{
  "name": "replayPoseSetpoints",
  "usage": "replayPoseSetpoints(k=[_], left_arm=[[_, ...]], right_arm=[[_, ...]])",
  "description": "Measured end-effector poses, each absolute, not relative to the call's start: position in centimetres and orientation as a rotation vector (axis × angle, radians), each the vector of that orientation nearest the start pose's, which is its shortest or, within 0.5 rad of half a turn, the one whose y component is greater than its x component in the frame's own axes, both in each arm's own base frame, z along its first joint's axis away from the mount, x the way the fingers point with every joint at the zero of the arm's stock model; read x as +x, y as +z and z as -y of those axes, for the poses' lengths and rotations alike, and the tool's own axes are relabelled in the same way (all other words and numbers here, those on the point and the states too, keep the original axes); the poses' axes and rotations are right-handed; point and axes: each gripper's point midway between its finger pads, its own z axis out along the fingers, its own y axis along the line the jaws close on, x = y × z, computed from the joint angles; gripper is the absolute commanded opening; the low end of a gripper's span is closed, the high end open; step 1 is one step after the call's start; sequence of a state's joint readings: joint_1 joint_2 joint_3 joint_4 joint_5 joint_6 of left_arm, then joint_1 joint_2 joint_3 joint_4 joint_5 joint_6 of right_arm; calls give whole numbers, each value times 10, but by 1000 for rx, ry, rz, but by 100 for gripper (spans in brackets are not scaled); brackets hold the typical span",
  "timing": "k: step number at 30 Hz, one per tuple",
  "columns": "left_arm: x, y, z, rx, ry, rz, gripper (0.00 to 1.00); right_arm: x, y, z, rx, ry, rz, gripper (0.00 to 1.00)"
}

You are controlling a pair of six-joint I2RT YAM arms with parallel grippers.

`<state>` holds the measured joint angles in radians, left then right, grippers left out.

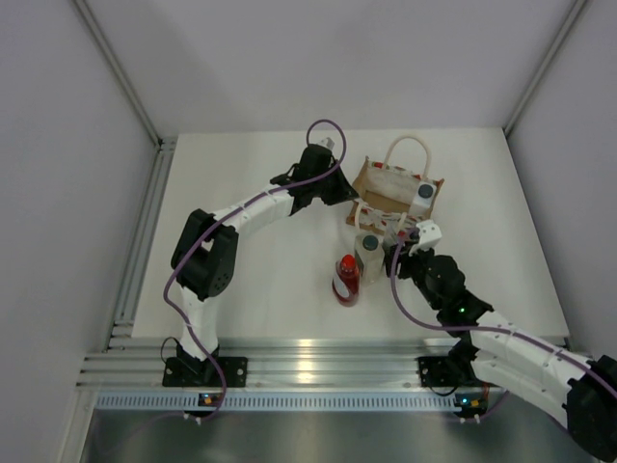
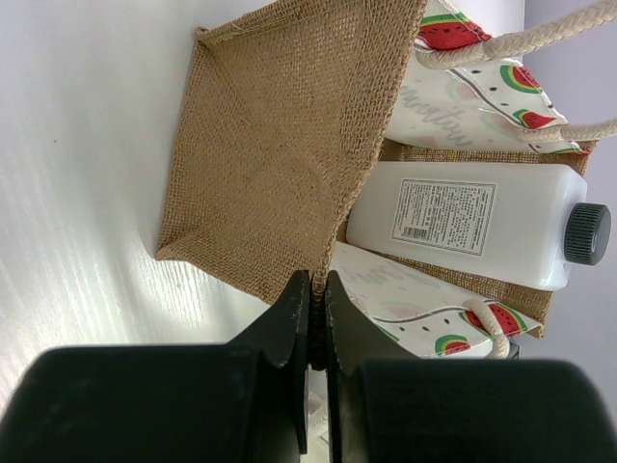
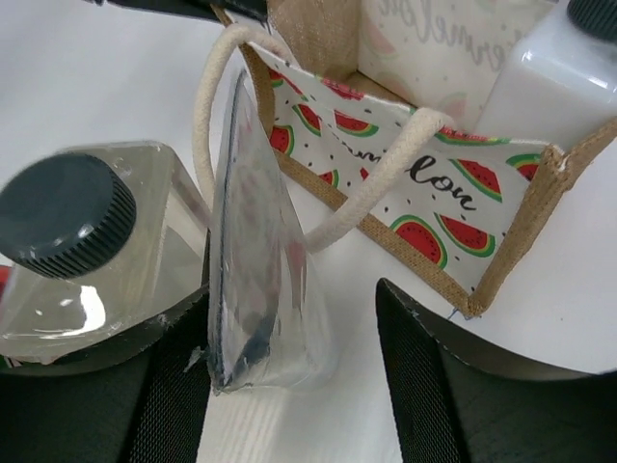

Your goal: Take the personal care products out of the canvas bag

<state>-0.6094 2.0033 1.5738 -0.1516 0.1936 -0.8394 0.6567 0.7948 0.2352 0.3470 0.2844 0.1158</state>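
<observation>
Right wrist view shows the right claw (image 3: 289,318) with its fingers spread wide and clamped on nothing. A slim clear packet (image 3: 255,280) stands on edge between them. It is close against the left finger and well clear of the right one, and whether it touches the left finger cannot be told. Just outside the left finger a whitish bottle (image 3: 87,241) with a dark grey cap stands on the tabletop (image 3: 578,275).

Ahead of this claw, past the packet, is the canvas bag (image 3: 424,203). Its near wall is printed with watermelons, and a cream rope handle (image 3: 371,178) droops from it toward the claw. The one product left inside is a white bottle (image 3: 554,82), which lies ahead and to the right of the claw, beyond that near wall. Its long axis looks upright, with the dark cap on top.

The coming move probably has to go up over the wall and handle, then down onto the cap end, rather than straight forward.

Left wrist view shows the left claw (image 2: 316,299) pressed together on the edge of the bag's burlap side wall, pinching it. From there the white bottle is ahead and to the right, inside the bag.

In the top view a red bottle (image 1: 347,280) sits on the tabletop to the left of the right claw, beyond the whitish bottle. The right claw is the nearer one to the white bottle and is free, so the lift most likely falls to it while the left steadies the bag.
</observation>
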Motion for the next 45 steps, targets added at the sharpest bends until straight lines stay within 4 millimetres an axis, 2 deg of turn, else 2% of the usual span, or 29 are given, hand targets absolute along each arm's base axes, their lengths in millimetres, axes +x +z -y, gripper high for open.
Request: replayPoseSetpoints(k=[3, 11, 14, 17, 20, 25, 28, 33, 36, 41, 45], left_arm=[[426, 151, 375, -146, -1002, -2327, 0], [426, 151, 375, -145, -1002, -2327, 0], [426, 151, 375, -145, -1002, -2327, 0], [426, 151, 375, -144, -1002, -2327, 0], [426, 151, 375, -144, -1002, -2327, 0], [426, 151, 375, -144, -1002, -2327, 0], [426, 151, 375, -143, -1002, -2327, 0], [425, 151, 375, -140, -1000, -2327, 0], [425, 151, 375, -139, -1001, -2327, 0], [425, 151, 375, -137, -1002, -2327, 0], [426, 151, 375, -135, -1002, -2327, 0]], right_arm=[[269, 154, -151, -260, 321, -1719, 65], [273, 246, -141, -152, 347, -1544, 68], [286, 270, -130, -68, 309, -1555, 68], [306, 283, -114, 68, 259, -1613, 69], [328, 278, -102, 183, 196, -1715, 69], [358, 245, -92, 267, 92, -1901, 62], [373, 226, -77, 318, 38, -1994, 56], [397, 217, -69, 360, 23, -2055, 52], [406, 211, -72, 360, 22, -2084, 51], [410, 194, -70, 370, -7, -2127, 51], [414, 193, -67, 383, -27, -2125, 52]])
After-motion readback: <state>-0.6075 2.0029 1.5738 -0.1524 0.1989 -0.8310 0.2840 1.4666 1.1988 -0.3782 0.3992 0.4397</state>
